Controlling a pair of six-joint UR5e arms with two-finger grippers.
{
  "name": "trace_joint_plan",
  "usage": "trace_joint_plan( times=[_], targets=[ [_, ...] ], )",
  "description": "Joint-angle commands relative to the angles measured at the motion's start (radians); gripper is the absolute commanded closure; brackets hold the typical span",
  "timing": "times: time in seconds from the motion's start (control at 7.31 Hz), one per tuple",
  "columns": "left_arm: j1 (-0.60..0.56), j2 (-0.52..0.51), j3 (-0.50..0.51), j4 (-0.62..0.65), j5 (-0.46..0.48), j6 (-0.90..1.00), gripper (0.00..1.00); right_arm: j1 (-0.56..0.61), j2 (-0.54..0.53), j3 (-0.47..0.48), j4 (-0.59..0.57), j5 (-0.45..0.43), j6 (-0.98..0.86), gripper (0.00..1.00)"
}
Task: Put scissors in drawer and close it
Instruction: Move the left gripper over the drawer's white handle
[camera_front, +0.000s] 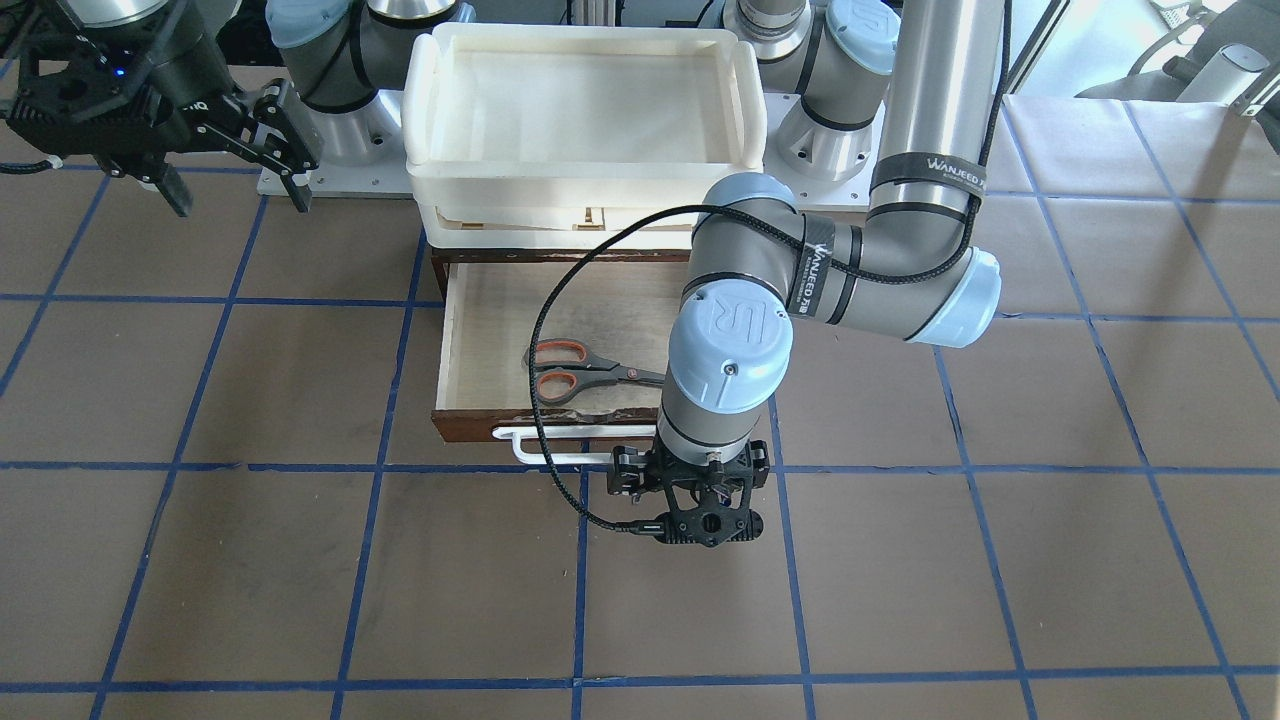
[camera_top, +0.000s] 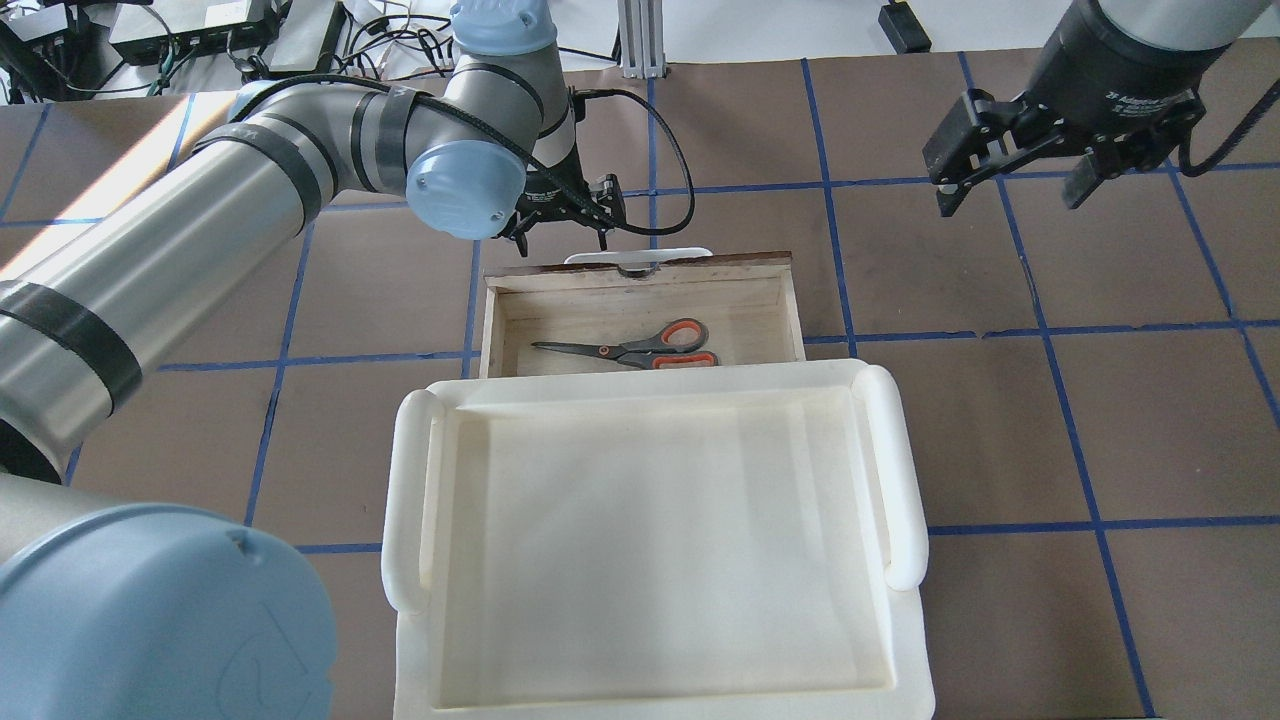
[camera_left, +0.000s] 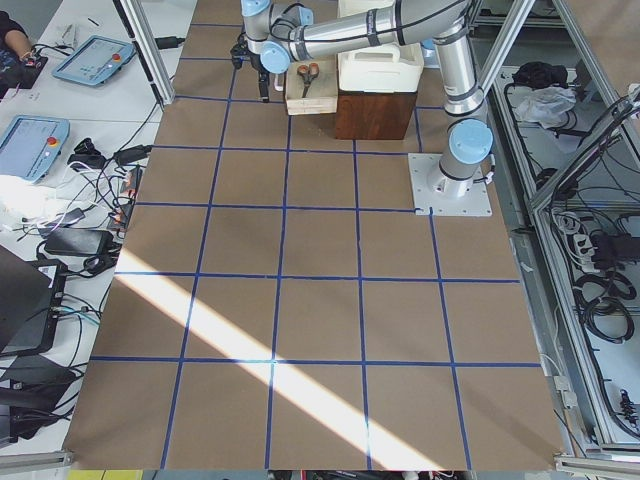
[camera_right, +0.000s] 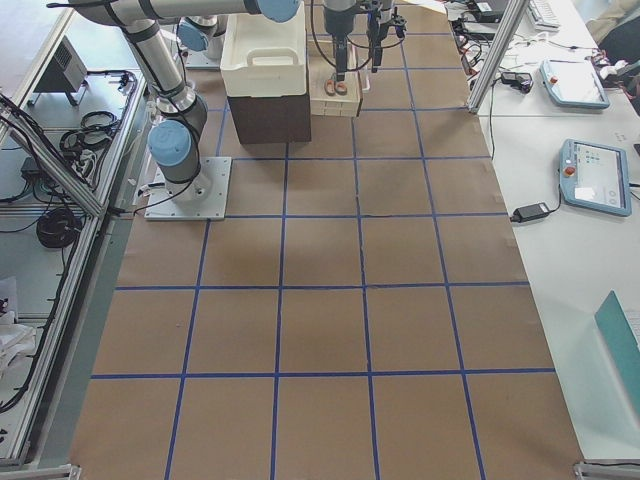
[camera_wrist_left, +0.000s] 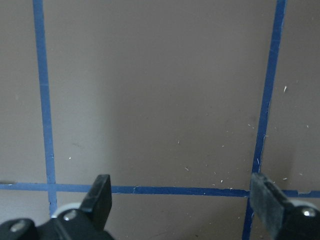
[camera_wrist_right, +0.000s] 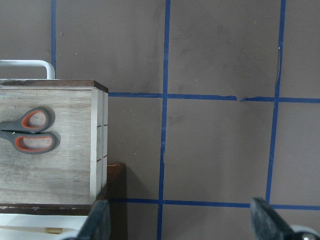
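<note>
The scissors (camera_front: 575, 372) lie flat inside the open drawer (camera_front: 470, 425), handles toward the robot's right; they also show in the overhead view (camera_top: 640, 348) and the right wrist view (camera_wrist_right: 30, 136). The drawer (camera_top: 740, 265) is pulled out from under the cream tray. Its white handle (camera_front: 545, 455) sticks out at the front. My left gripper (camera_front: 692, 480) is open and empty, pointing down just beyond the drawer's front by the handle (camera_top: 600, 256); I cannot tell whether it touches. Its fingers (camera_wrist_left: 100, 197) stand wide apart over bare table. My right gripper (camera_top: 1012, 195) is open, empty, raised off to the drawer's right.
A cream-white plastic tray (camera_top: 410, 500) sits on top of the dark wooden cabinet, behind the drawer. The left arm's elbow (camera_front: 730, 340) hangs over the drawer's side. The table is brown with blue tape lines (camera_front: 580, 600).
</note>
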Motion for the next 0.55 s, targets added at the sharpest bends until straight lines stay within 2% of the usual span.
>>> trace_joint_plan(
  times=[0.0,0.41],
  targets=[
    [-0.014,-0.031,0.021,0.009,-0.003,-0.096,0.0,-0.001,0.0,0.001,-0.001,0.0,-0.009,0.0],
    [-0.036,-0.047,0.03,-0.005,0.009,-0.178,0.0,-0.001,0.0,0.001,-0.001,0.0,-0.011,0.0]
  ],
)
